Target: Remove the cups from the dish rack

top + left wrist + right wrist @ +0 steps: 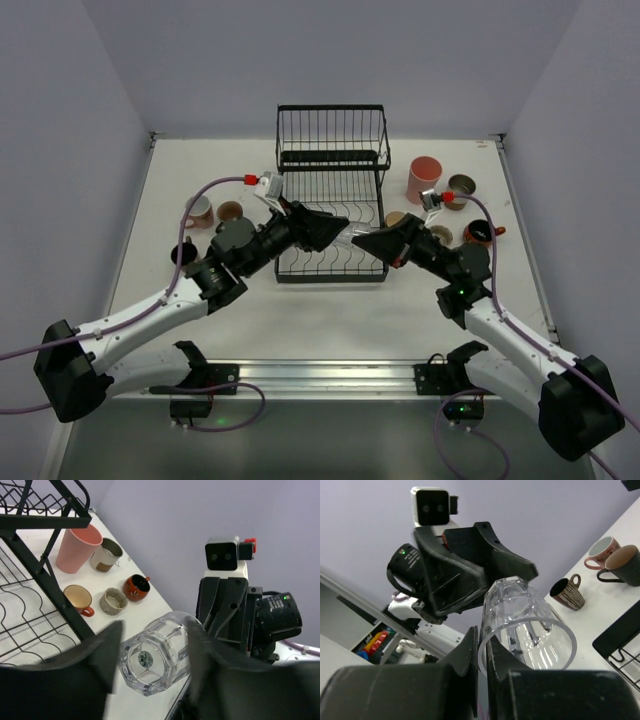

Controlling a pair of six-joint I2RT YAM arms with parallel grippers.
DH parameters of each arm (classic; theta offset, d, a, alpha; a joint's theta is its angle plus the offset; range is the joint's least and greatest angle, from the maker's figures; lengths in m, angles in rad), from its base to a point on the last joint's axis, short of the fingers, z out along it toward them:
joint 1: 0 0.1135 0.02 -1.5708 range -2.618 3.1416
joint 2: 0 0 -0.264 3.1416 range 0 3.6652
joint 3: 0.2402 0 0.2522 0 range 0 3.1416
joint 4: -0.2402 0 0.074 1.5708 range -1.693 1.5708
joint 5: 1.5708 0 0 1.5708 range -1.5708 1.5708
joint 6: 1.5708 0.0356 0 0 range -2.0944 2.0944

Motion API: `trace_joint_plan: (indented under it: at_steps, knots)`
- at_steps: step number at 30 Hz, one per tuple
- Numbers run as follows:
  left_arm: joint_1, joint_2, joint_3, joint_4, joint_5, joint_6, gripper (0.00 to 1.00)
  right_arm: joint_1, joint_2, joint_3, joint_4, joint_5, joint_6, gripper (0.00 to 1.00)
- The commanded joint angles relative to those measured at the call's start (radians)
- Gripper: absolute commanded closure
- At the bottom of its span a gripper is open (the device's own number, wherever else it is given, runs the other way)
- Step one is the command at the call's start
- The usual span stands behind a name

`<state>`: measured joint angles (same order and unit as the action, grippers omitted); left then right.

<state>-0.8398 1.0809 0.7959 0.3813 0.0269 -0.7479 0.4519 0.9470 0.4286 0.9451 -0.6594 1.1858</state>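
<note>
You have the clear glass point(156, 657) lying on its side in the air over the front right part of the dish rack point(330, 279), its long axis running along the rack's front edge. Its base faces your left gripper point(155, 635), whose fingers press it from both sides. Its open mouth faces your right gripper point(483, 647), which is pinched onto the rim wall.

Dish rack point(331, 150) centre, cups point(424, 178) either side (glass point(352, 240) near its front)
</note>
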Motion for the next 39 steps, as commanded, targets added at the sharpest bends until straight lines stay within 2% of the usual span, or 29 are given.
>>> trace_joint_plan:
  at_steps: [1,2,3,4,6,7,9,10,14,15,19,27,31,35,39]
  knots:
    - [-0.005,0.002,-0.004,0.041,0.041,0.011,0.32,0.002,-0.025,0.013,-0.052,0.004,-0.012,1.00]
    - [-0.004,-0.009,0.000,0.021,0.035,0.024,0.25,0.002,-0.045,0.034,-0.168,0.018,-0.055,1.00]
    - [-0.004,-0.016,0.003,-0.001,0.027,0.057,0.18,0.004,-0.089,0.062,-0.287,0.036,-0.177,1.00]
    - [-0.004,-0.024,0.009,-0.057,0.004,0.079,0.09,0.002,-0.111,0.115,-0.527,0.091,-0.234,1.00]
    - [-0.004,-0.064,0.025,-0.155,-0.021,0.146,0.03,0.002,-0.177,0.168,-0.726,0.171,-0.380,1.00]
    - [-0.004,-0.078,0.029,-0.186,-0.082,0.163,0.00,0.002,-0.195,0.179,-0.879,0.203,-0.417,1.00]
    - [-0.004,-0.127,0.031,-0.260,-0.125,0.223,0.00,0.001,-0.218,0.235,-1.058,0.343,-0.532,1.00]
    - [-0.004,-0.153,0.034,-0.286,-0.151,0.241,0.00,0.002,-0.218,0.254,-1.207,0.397,-0.560,1.00]
    - [-0.004,-0.190,0.054,-0.487,-0.189,0.352,0.00,-0.004,-0.136,0.346,-1.488,0.706,-0.676,1.00]
    - [-0.004,-0.196,0.060,-0.568,-0.194,0.370,0.00,-0.004,-0.111,0.367,-1.525,0.759,-0.684,1.00]
    - [-0.005,-0.246,0.048,-0.699,-0.216,0.401,0.00,-0.013,0.005,0.391,-1.605,0.899,-0.710,1.00]
    - [-0.005,-0.317,0.068,-0.840,-0.255,0.459,0.00,-0.027,0.316,0.482,-1.638,0.870,-0.723,1.00]
    - [-0.007,-0.345,0.060,-0.848,-0.311,0.476,0.00,-0.028,0.412,0.492,-1.626,0.865,-0.716,0.99]
    - [-0.005,-0.357,0.031,-0.819,-0.312,0.486,0.00,-0.027,0.438,0.486,-1.602,0.845,-0.712,0.97]
    - [-0.007,-0.337,0.026,-0.812,-0.311,0.490,0.00,-0.028,0.460,0.489,-1.600,0.840,-0.718,0.89]
